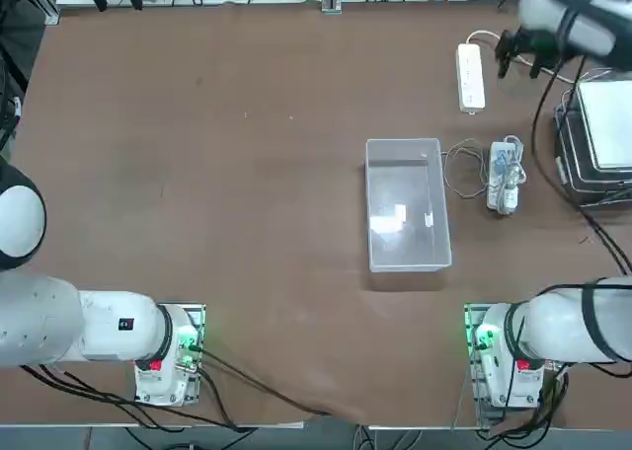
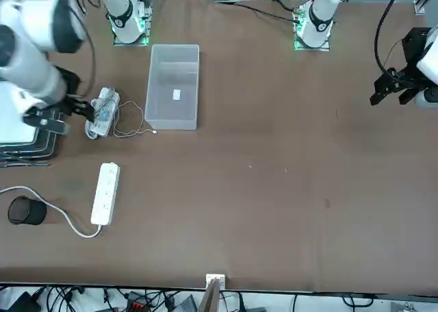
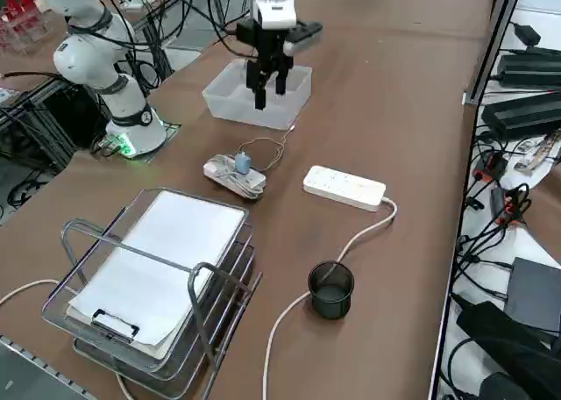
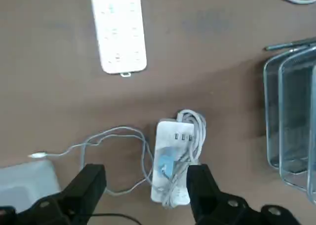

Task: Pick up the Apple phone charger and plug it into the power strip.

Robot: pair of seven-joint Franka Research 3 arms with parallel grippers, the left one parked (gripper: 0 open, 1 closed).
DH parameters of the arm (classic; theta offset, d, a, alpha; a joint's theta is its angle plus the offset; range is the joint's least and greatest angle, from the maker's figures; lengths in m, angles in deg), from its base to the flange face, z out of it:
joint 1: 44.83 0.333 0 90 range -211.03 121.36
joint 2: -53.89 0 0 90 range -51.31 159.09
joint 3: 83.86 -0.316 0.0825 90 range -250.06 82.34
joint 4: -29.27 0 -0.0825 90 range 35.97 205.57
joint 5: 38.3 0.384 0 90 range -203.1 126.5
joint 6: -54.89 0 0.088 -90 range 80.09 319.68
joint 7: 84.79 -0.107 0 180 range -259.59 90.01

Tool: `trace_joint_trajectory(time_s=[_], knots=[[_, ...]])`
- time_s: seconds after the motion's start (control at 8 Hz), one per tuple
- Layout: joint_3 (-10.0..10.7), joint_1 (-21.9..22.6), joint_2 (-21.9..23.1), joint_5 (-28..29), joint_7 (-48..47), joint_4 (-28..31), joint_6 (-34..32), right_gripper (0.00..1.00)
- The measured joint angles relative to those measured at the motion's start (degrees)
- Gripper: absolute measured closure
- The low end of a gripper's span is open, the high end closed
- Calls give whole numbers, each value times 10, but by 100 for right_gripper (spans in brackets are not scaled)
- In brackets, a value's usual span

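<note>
Worktop: a brown, flat surface (image 1: 257,174) is spreading out beneath the raised pincer (image 3: 270,93).
Pincer: its black fingers are standing wide apart, with nothing sitting between them.
Charger block: the small pale-blue, whitish plug block (image 4: 166,162) is resting on the wound bar, below the pincer; whether it is also sitting in a socket, the views are not showing.
Wound bar: the short white plastic bar wrapped in its own pale cord (image 3: 235,177) is lying under the block, so the pincer is needing to close on the block alone, well clear of those coils.
Thin cable: the long, pale, looping lead (image 4: 116,131) is curling over the worktop on the pincer's left, and is likely to be snagging if a finger is coming down on a loop.
Clear bin: the translucent plastic box (image 1: 408,213) is standing lower, to the pincer's left; a low, slanting approach is risking its rim.
Power strip: the long white rectangular socket bar (image 3: 344,188) is lying below and beyond the pincer, away from the robot's base.
Next move: centring over the block, descending straight and squeezing its sides gently is seeming best, leaving the prongs free for plugging.
</note>
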Motion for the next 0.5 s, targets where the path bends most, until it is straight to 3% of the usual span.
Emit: trace_joint_trajectory(time_s=[0.25, 0.5], knots=[[-2, 11, -1, -60, -83, 83, 63, 1], [-2, 14, -9, -89, -125, 128, 103, 1]])
